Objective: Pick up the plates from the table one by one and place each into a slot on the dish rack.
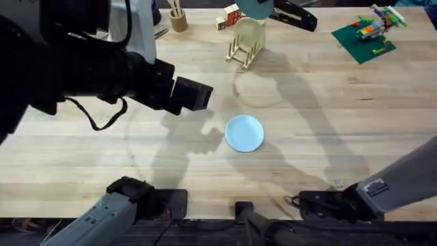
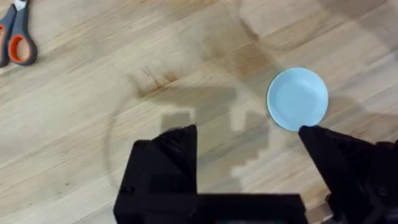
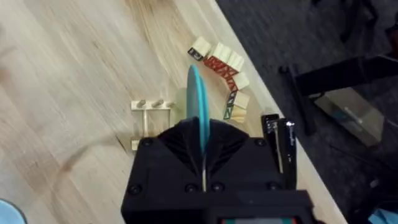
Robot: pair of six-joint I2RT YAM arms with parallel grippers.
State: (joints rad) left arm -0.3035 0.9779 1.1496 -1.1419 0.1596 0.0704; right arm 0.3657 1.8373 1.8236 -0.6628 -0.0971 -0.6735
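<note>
Plates: three observed. Pale blue plate (image 1: pixel 244 132) lies flat on the table (image 1: pixel 328 102), approx. centre, well apart from the dish rack (image 1: pixel 244 48) at the far side. Teal plate (image 3: pixel 198 109) is held on edge, upright, in the right gripper (image 3: pixel 202 155); fingers clenched on its lower rim, plate standing up between them. In the overhead view the same teal plate (image 1: pixel 255 7) sits at the top edge, above and just behind the rack, not yet in a slot.

Rack: cream-yellow plate (image 1: pixel 249 33) already stands in it, leaning among the pegs. In the right wrist view the rack's light-wood pegs (image 3: pixel 151 118) show just beside the gripper body, w/ the teal plate directly over that area; contact betw. plate and rack cannot be told.

Left gripper (image 2: pixel 249 140): released, jaws spread wide, hovering above bare table. Blue plate (image 2: pixel 297 98) lies just beyond one fingertip (image 2: pixel 309 132) in the left wrist view, but well below it and not between the jaws; they do not touch.

Other items: scissors w/ orange handles (image 2: pixel 17 37) on the table, well apart from the blue plate; small wooden blocks (image 3: pixel 221 68) near the table's far edge behind the rack.
</note>
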